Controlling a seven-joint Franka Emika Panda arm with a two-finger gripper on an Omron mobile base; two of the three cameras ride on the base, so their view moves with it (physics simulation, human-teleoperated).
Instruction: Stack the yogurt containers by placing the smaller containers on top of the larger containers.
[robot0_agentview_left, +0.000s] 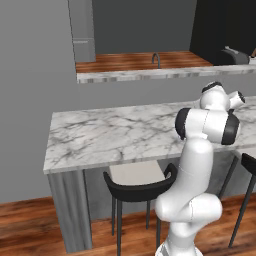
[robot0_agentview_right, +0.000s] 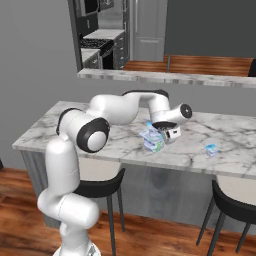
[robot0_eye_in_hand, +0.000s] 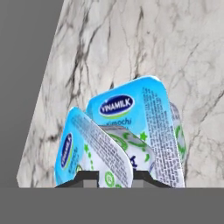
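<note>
A: Checking the right base view, the claw (robot0_agentview_right: 167, 133) was seen low over the marble table (robot0_agentview_right: 100, 131), just beside a cluster of yogurt containers (robot0_agentview_right: 152, 139). Was anything held?

B: In the hand view a smaller container (robot0_eye_in_hand: 94, 153) was framed between the two dark fingertips (robot0_eye_in_hand: 83, 178), tilted, leaning against a larger container (robot0_eye_in_hand: 144, 127) behind it. The jaws were judged clamped on the smaller tub, though contact itself was hidden at the bottom edge, so it was marked as likely rather than certain.

A: Why tilted?

B: Probably because it was gripped by its sides and was being carried onto the larger one; the lean was read as a placement in progress, not a finished stack. It could not be told whether it rested on the larger tub's lid or only against its side.

A: Contents?

B: Sealed foil lids were noted on both, printed with a blue brand oval; nothing inside was visible. Another small tub (robot0_agentview_right: 212, 149) was seen well apart to the right on the same table.

A: Risk?

B: Slipping off was judged possible if it were released while tilted.
</note>
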